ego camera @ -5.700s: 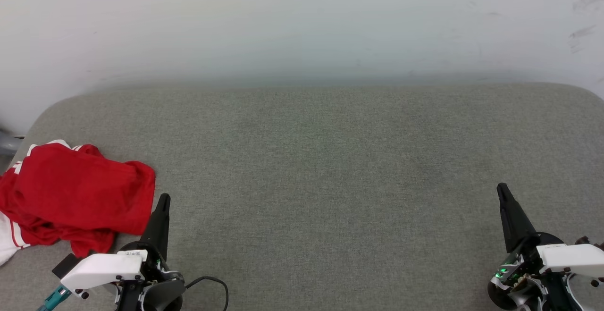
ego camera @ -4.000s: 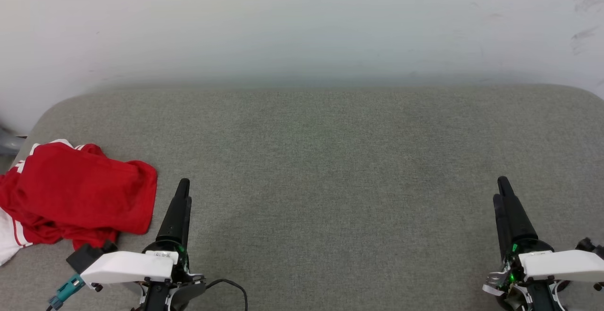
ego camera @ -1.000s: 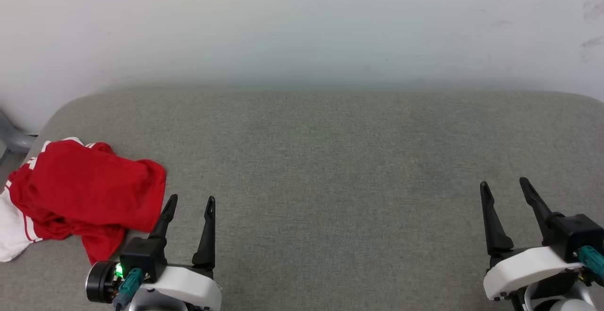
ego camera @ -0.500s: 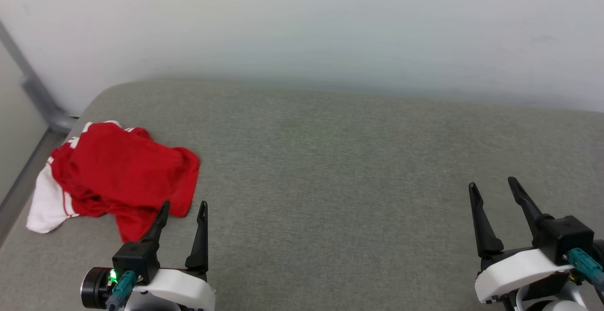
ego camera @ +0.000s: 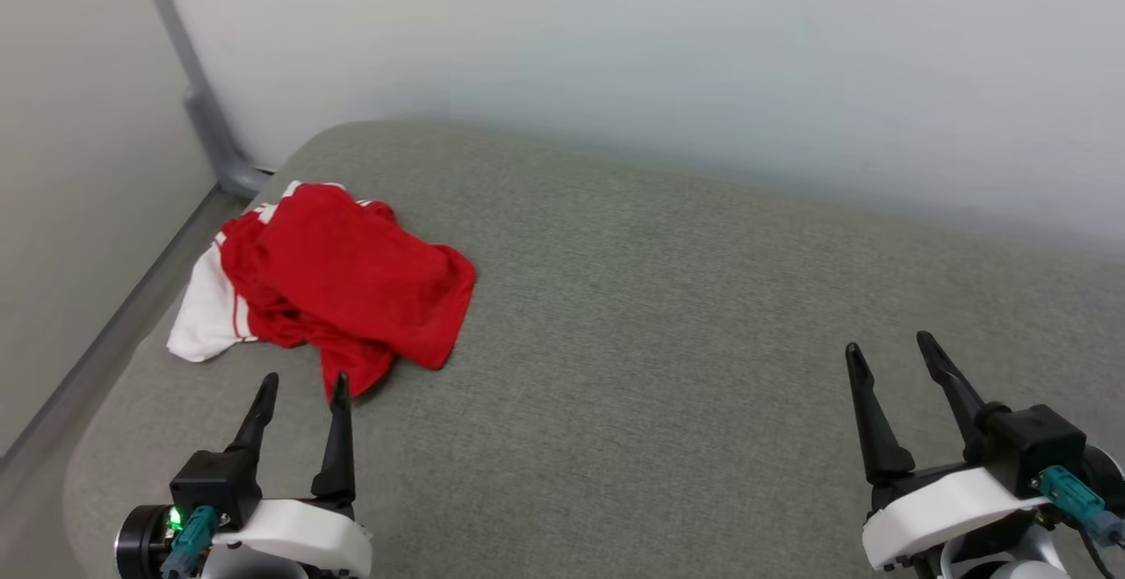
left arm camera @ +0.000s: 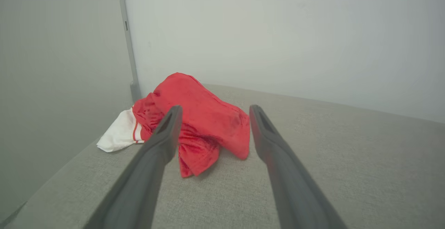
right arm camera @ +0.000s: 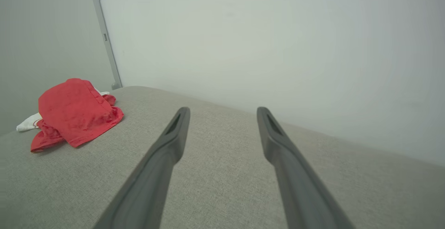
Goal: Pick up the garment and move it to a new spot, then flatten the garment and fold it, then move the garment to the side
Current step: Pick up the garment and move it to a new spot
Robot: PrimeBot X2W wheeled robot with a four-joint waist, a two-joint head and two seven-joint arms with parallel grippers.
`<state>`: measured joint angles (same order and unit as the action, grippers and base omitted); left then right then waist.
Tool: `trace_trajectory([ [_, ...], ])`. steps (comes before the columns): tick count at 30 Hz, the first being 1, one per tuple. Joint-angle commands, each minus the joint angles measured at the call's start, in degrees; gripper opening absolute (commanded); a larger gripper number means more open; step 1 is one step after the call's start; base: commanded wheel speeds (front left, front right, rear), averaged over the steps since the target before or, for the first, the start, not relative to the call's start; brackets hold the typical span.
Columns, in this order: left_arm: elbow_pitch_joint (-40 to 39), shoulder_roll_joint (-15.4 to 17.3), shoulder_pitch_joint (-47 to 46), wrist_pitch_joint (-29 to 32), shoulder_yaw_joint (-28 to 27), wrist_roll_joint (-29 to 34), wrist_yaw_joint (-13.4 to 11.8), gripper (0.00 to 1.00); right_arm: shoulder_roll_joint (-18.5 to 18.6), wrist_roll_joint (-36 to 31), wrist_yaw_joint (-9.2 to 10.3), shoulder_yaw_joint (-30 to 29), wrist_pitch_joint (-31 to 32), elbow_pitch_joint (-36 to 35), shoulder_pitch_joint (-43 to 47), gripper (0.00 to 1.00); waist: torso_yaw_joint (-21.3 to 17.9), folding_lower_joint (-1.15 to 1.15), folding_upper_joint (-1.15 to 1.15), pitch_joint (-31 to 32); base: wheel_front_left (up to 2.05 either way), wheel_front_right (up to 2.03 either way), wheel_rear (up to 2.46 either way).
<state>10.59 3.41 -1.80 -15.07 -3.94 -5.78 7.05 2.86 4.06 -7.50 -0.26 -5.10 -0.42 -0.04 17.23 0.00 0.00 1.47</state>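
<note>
A crumpled red jersey-style garment (ego camera: 343, 276) of thin fabric, with a white sleeve edged in red stripes, is being shown lying in a heap at the left of the head view, on the far left end of a grey woven padded surface (ego camera: 668, 324). The white sleeve is being seen spilling out at the heap's left, towards the surface's edge. A grey vertical pipe (ego camera: 189, 78) is being seen in the upper left corner, where two pale walls are meeting.

The left gripper (ego camera: 305, 381) is being held at the lower left of the frame with its two dark fingers spread wide and nothing between them. Its fingertips are being pointed up the frame at the heap's nearest red flap, just short of it; contact is not being shown. In the left wrist view the garment is being framed between and just beyond the two fingers, left of centre.

The right gripper (ego camera: 889, 344) is being held at the lower right, fingers likewise parted wide and empty, well apart from the garment.
</note>
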Motion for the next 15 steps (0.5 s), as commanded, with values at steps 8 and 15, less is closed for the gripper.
trace_trajectory([
  [8, -0.52, 0.57, 1.05, -0.14, -1.97, 0.22, 0.34, 1.0, 0.03, 0.33, 0.02, 1.42, -0.62, -0.42, -0.65, 1.0, 3.35, 0.0, 0.0, -0.03, 0.0, 0.0, 0.0],
  [15, -0.09, 0.57, 0.58, -0.14, -2.5, -0.18, 0.34, 1.0, 0.03, 0.87, 0.02, 1.74, -0.54, -0.72, -1.08, 1.0, 4.17, 0.0, 0.0, -0.19, 0.0, 0.0, 0.0],
])
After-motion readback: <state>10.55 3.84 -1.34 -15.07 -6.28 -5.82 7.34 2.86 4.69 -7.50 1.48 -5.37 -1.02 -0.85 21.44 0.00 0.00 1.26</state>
